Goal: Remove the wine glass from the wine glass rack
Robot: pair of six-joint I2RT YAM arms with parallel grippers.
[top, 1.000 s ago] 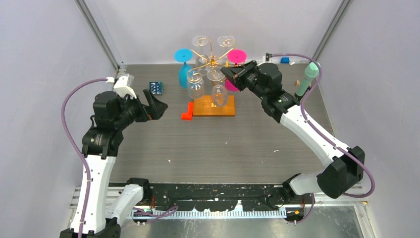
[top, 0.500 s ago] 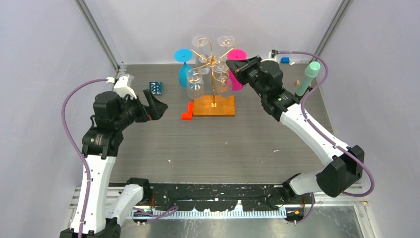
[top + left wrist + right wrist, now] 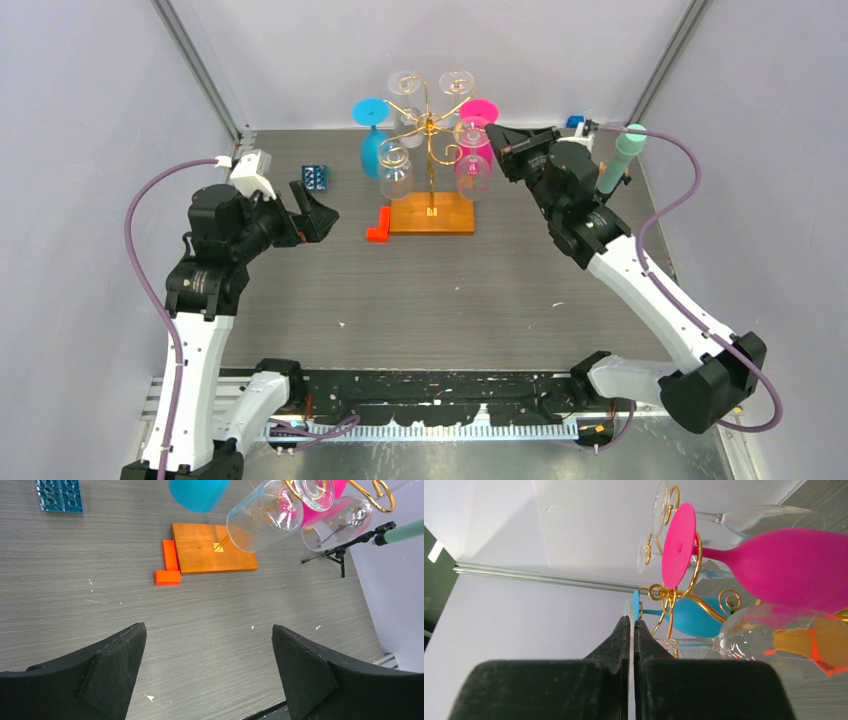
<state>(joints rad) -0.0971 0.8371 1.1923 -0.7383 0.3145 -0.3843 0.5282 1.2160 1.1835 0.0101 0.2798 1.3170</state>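
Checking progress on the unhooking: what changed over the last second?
The right gripper, shut on a clear glass by its foot, swung right, carrying the glass from in front of the rack's base out to the rack's right side. The left arm, rack and other glasses stayed put.

Grey wood-grain table (image 3: 430, 290) w/ 3 pale walls (image 3: 300, 50) + 2 metal corner rails (image 3: 195, 70), even light

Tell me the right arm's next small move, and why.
Probably draw the clear wine glass slowly outward from the wine glass rack: the right gripper has its jaws shut on the glass's foot, but gold scrolls and the pink glass sit close beside it.
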